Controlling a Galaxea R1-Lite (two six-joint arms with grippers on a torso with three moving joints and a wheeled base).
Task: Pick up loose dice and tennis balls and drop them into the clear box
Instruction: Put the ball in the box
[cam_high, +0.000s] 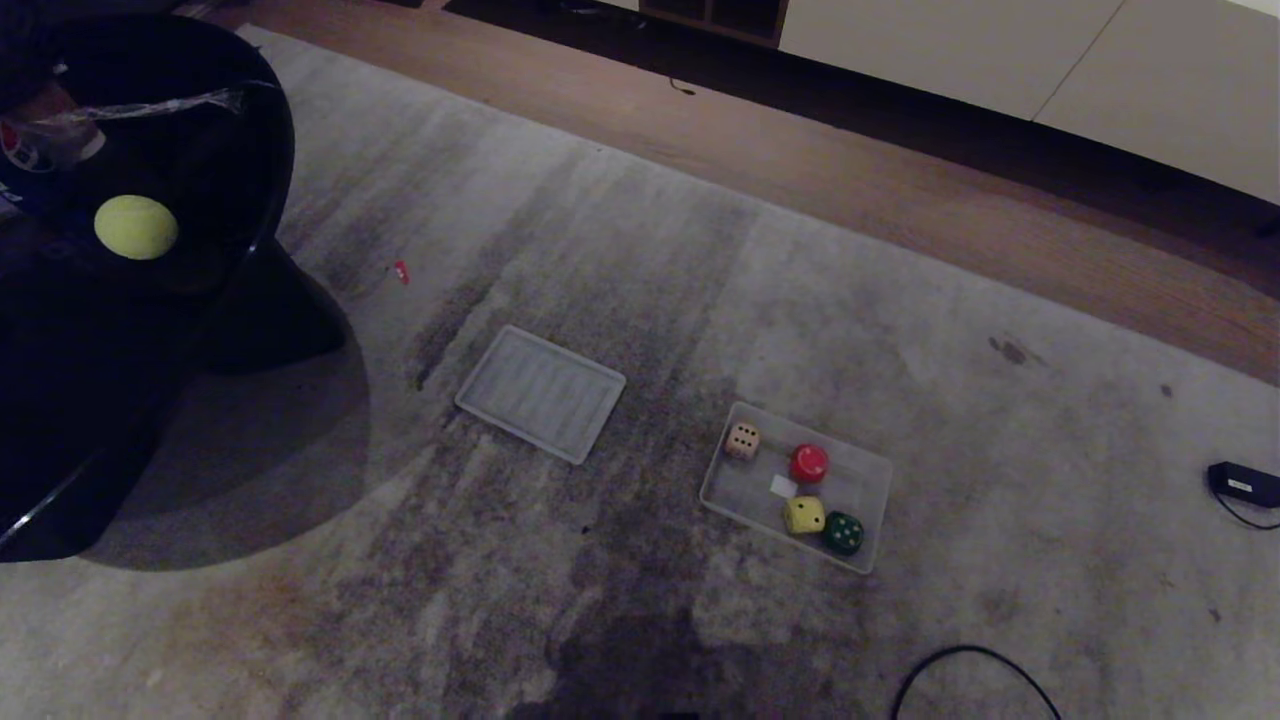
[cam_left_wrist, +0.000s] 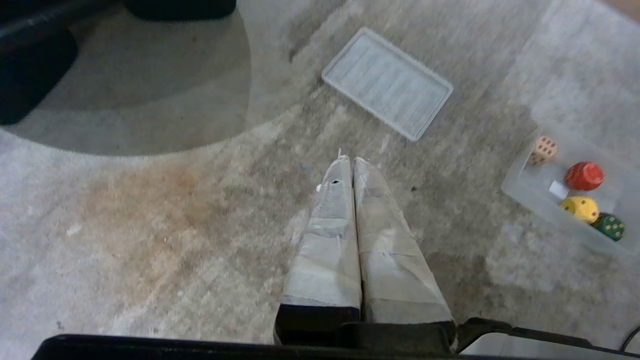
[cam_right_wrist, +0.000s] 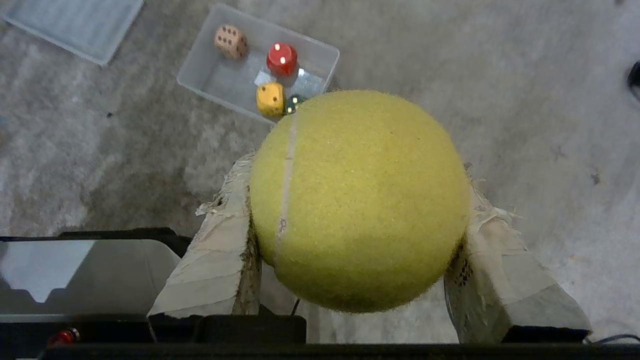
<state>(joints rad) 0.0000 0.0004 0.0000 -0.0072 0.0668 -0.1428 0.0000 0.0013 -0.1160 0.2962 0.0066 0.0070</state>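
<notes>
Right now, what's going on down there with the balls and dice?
The right hand is clamped on a tennis ball, holding it above the rug, short of the clear box. Four dice already sit in that box: beige, red, yellow and dark green. The left hand is shut and empty over the rug. A second tennis ball rests on the dark furniture to the robot's left. The ribbed lid lies flat beside the box.

no text seems readable here
</notes>
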